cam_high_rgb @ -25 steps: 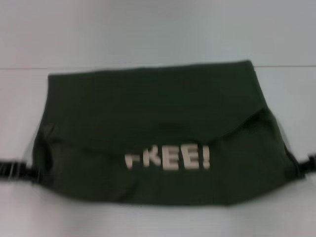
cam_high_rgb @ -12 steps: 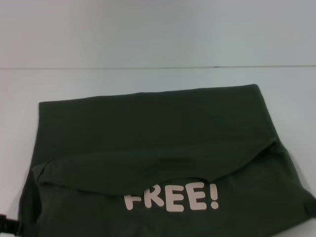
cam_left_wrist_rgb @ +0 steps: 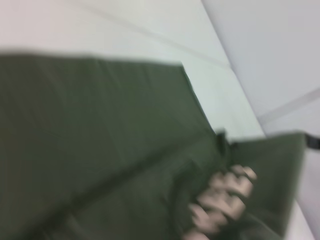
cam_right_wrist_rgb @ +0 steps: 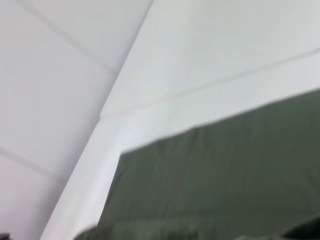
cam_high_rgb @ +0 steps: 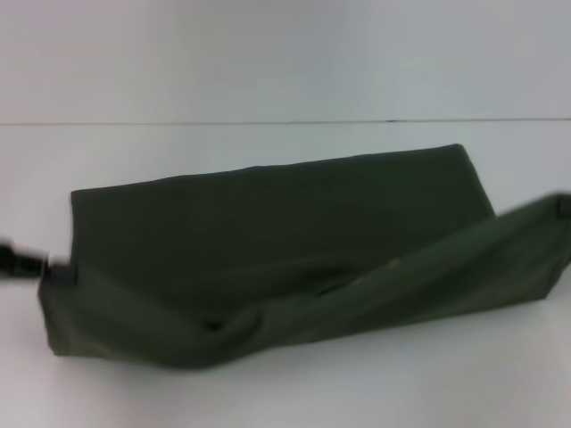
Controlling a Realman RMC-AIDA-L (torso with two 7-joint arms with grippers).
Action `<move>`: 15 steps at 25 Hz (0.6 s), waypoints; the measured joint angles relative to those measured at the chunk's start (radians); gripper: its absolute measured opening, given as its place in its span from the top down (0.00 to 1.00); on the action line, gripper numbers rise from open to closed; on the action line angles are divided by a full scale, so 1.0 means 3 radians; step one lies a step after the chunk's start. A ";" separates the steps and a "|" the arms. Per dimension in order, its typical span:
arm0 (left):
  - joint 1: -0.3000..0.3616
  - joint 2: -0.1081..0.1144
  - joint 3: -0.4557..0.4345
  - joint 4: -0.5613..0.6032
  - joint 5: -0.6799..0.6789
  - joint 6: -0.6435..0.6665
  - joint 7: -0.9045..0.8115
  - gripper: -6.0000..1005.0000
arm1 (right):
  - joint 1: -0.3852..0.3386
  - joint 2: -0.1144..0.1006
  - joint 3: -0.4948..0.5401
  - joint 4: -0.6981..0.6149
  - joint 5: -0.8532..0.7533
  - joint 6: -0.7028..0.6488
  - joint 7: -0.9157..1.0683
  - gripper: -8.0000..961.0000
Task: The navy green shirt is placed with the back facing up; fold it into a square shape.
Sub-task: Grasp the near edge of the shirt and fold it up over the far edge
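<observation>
The navy green shirt (cam_high_rgb: pixel 268 241) lies across the white table (cam_high_rgb: pixel 268 397) as a wide dark olive band, plain side showing in the head view. Its near layer is raised and stretched between my two grippers. My left gripper (cam_high_rgb: pixel 40 265) holds the left corner at the table's left side. My right gripper (cam_high_rgb: pixel 562 205) holds the right corner, lifted higher at the picture's right edge. In the left wrist view the shirt (cam_left_wrist_rgb: pixel 100 140) shows cream-white lettering (cam_left_wrist_rgb: pixel 220 202) on the underside of the raised flap. The right wrist view shows the shirt (cam_right_wrist_rgb: pixel 225 180) and table.
The white table runs back to a seam line (cam_high_rgb: pixel 285 122), with a pale wall or surface behind it. No other objects are in view.
The near flap with the lettering has swung up and away from me. The lettering no longer shows in the head view. Both grippers moved farther back, the right one higher.
</observation>
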 joint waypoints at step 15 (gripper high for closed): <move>-0.0453 -0.0174 0.0227 -0.0374 0.0133 -0.1999 -0.0596 0.98 | 0.0381 0.0230 -0.0420 0.0571 0.0293 0.2222 -0.0096 0.95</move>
